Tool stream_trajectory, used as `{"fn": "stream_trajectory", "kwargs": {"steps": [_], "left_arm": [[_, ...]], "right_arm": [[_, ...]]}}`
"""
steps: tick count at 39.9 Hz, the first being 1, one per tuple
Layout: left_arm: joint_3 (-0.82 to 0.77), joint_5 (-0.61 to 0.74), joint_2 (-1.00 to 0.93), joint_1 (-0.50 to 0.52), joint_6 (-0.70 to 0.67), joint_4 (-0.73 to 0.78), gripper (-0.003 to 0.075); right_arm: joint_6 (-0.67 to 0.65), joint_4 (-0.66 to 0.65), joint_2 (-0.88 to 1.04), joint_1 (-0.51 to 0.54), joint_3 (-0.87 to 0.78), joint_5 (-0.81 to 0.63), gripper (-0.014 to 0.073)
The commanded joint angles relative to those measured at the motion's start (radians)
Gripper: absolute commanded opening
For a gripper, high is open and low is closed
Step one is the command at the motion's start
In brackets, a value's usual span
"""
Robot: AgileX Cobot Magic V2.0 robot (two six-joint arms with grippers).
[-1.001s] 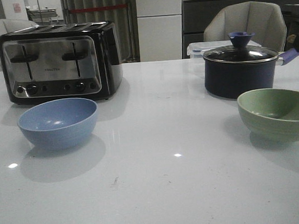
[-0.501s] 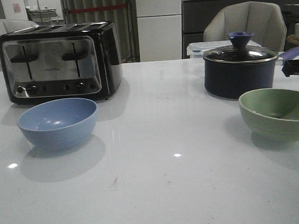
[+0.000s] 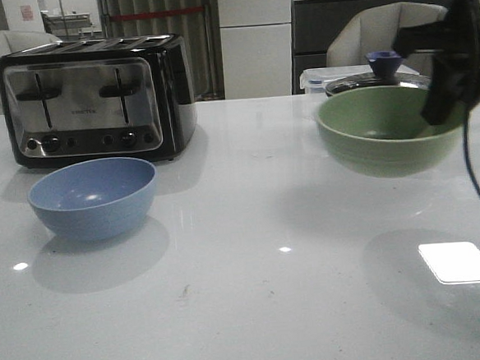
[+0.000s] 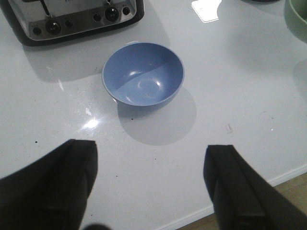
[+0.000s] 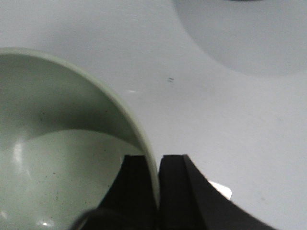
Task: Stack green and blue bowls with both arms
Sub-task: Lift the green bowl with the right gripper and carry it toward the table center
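Front view, going from the left: the toaster (image 3: 94, 99) is standing at the far left of the white tabletop (image 3: 249, 311), and the blue bowl (image 3: 93, 197) is sitting upright just in front of it, a narrow strip of bare surface between the two. My left pincer (image 4: 151, 187) is hanging released over the near edge of the tabletop, its two fingers (image 4: 53, 182) spread wide with nothing between them; in the left wrist view the blue bowl (image 4: 143, 74) is lying well ahead of the fingertips, its rim untouched. A broad stretch of open tabletop is running from the blue bowl rightward across the middle. Further right, the green bowl (image 3: 389, 128) is hanging in the air above the tabletop, its shadow falling on the surface below, and it is covering most of the dark pot (image 3: 377, 76) behind it. My right pincer (image 3: 445, 104) is gripping that bowl at its right rim; in the right wrist view the fingers (image 5: 136, 191) are clenching the thin edge of the green bowl (image 5: 57, 158), one inside the wall and one outside.
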State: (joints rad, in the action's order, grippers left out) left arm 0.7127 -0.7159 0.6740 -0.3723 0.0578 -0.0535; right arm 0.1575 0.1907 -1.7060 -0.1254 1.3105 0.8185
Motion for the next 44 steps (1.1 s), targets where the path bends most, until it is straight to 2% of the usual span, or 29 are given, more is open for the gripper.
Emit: {"fn": "stream_trajectory", "kwargs": {"steps": [1, 8, 14, 27, 34, 39, 44], "left_arm": [[0.034, 0.068, 0.005, -0.008, 0.000, -0.006, 0.0526], [0.034, 0.074, 0.005, -0.008, 0.000, -0.006, 0.0526], [0.034, 0.074, 0.005, -0.008, 0.000, -0.006, 0.0514], [0.034, 0.074, 0.005, -0.008, 0.000, -0.006, 0.0454], [0.034, 0.074, 0.005, -0.008, 0.000, -0.006, 0.0454], [0.034, 0.074, 0.005, -0.008, 0.000, -0.006, 0.0454], [0.034, 0.074, 0.005, -0.008, 0.000, -0.006, 0.0454]], "right_arm": [[0.015, 0.022, 0.054, -0.090, 0.060, -0.012, 0.0094], [0.015, 0.057, 0.049, -0.227, 0.060, -0.095, 0.0094], [0.015, 0.084, 0.025, -0.295, 0.060, -0.138, 0.0094], [0.015, 0.091, -0.109, -0.318, 0.060, -0.155, 0.0095], [0.015, 0.082, -0.162, -0.318, 0.060, -0.160, 0.0103], [0.015, 0.079, -0.183, -0.318, 0.060, -0.165, 0.0216], [0.015, 0.079, -0.174, -0.318, 0.065, -0.182, 0.0405]]}}
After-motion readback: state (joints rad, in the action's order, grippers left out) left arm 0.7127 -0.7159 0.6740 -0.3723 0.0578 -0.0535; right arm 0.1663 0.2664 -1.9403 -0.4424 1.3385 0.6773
